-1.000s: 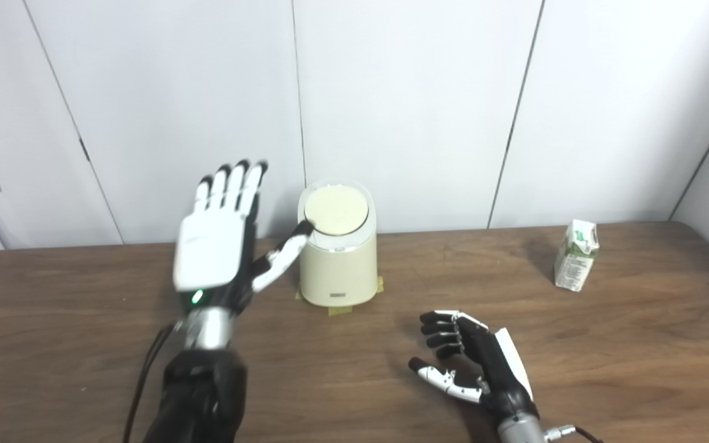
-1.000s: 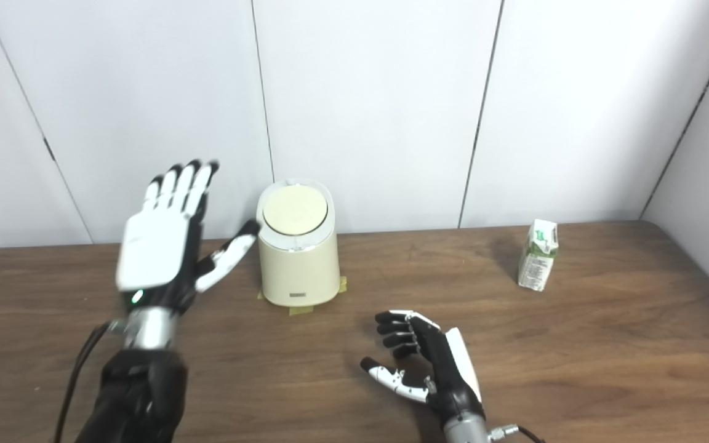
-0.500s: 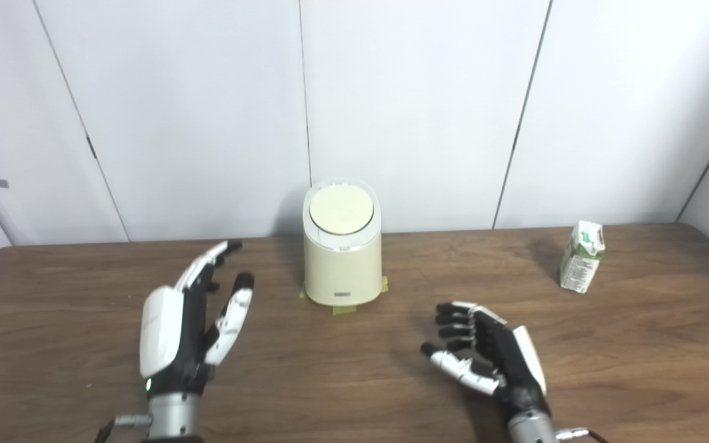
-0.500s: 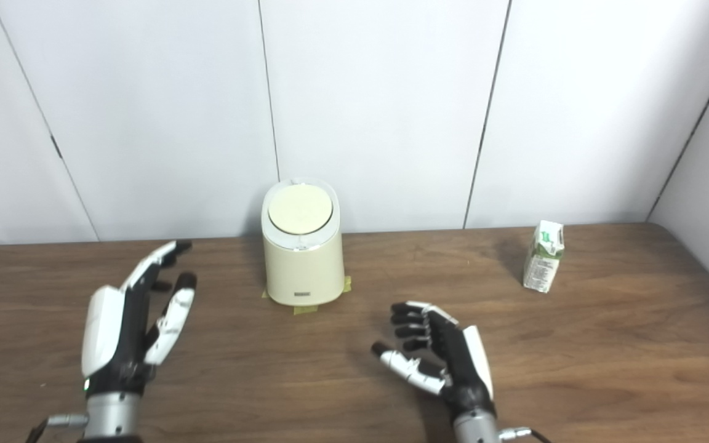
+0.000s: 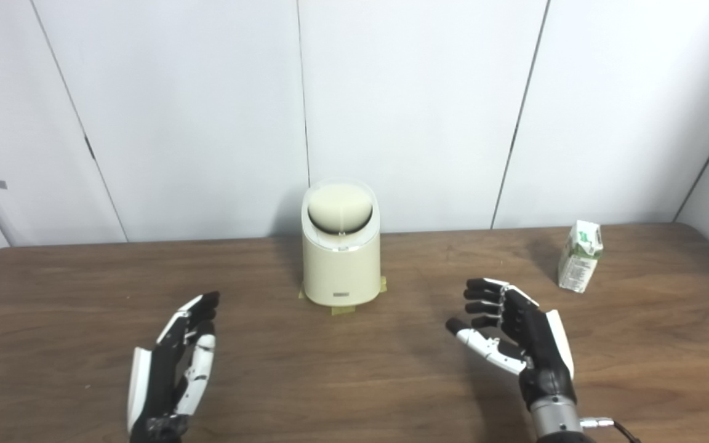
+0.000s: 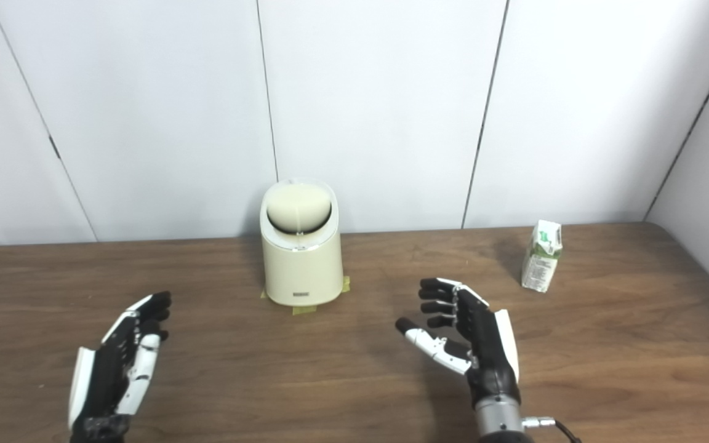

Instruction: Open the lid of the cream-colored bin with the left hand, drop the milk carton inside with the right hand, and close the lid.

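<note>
A cream-colored bin (image 5: 340,255) stands upright at the center of the frame, near the far edge of the wooden table (image 5: 354,381) and close to the white panelled wall (image 5: 416,104). Its round lid (image 5: 340,208) is tilted up at the front, so a dark crescent of opening shows beneath its lower edge. Bits of yellowish tape (image 5: 343,310) peek out from under the bin's base.

The milk carton (image 5: 580,256), white with green print, stands upright at the right of the frame, well apart from the bin and from both hands.

The left hand (image 5: 171,373) sits low in the lower left of the frame, fingers partly curled and held together, holding nothing; whether it touches the tabletop cannot be told. The right hand (image 5: 517,335) is in the lower right, palm facing left toward the center, fingers loosely curled and thumb out, empty as well. It lies between the bin and the carton across the frame, nearer the bottom edge than either.
</note>
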Controlling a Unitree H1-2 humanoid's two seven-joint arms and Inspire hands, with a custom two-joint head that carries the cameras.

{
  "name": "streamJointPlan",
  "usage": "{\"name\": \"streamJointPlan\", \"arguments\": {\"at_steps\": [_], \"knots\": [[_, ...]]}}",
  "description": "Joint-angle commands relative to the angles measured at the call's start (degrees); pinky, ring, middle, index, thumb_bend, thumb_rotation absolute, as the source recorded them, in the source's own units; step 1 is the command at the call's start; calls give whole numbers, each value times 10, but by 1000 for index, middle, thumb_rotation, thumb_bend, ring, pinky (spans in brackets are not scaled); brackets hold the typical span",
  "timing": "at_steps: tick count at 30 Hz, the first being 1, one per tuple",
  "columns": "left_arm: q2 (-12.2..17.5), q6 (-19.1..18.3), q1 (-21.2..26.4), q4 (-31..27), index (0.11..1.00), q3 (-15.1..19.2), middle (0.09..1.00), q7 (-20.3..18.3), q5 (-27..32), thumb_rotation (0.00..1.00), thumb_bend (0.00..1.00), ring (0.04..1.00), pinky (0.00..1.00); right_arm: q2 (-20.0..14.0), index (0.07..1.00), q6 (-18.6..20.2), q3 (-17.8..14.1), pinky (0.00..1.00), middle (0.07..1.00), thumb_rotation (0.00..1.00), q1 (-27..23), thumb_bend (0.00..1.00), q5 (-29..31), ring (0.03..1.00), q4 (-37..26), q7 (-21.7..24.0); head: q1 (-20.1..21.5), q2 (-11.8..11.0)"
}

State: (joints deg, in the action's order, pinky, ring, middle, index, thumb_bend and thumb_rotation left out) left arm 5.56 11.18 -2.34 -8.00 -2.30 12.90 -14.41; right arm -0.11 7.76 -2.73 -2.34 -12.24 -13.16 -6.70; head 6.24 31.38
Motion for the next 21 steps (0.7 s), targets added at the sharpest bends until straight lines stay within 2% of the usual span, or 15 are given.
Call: {"name": "streamJointPlan", "arguments": {"at_steps": [1,4,5,9,11,13,18,21], "knots": [[-8,37,0,14,783,7,790,4,5,704,182,773,684,-17,668,-34,-14,600,681,290,-37,599,10,669,-12,-6,2,0],[-11,57,3,29,767,15,781,14,-5,660,187,769,686,-47,689,-71,-41,664,716,287,-69,709,39,720,34,-3,7,0],[-12,61,3,33,762,17,779,14,-6,652,186,768,685,-57,695,-80,-49,658,725,308,-80,761,47,723,46,-1,7,0],[-12,63,1,36,771,19,783,9,-10,643,185,773,696,-79,687,-42,-65,595,706,326,-114,854,45,690,27,-6,6,0],[-13,65,1,37,771,20,784,8,-9,642,184,774,692,-88,684,-33,-74,577,700,312,-125,877,50,676,23,-6,6,0],[-12,65,1,38,770,21,783,8,-12,622,176,771,688,-110,693,-44,-86,569,706,301,-139,876,57,674,35,-1,6,0],[-11,61,-1,33,768,25,783,2,-7,602,178,771,690,-152,707,-41,-103,589,713,315,-167,908,53,684,55,0,14,2],[-12,54,-1,31,767,28,782,-1,-5,567,176,769,684,-177,745,-21,-108,516,749,290,-183,884,55,710,50,9,15,2]]}}
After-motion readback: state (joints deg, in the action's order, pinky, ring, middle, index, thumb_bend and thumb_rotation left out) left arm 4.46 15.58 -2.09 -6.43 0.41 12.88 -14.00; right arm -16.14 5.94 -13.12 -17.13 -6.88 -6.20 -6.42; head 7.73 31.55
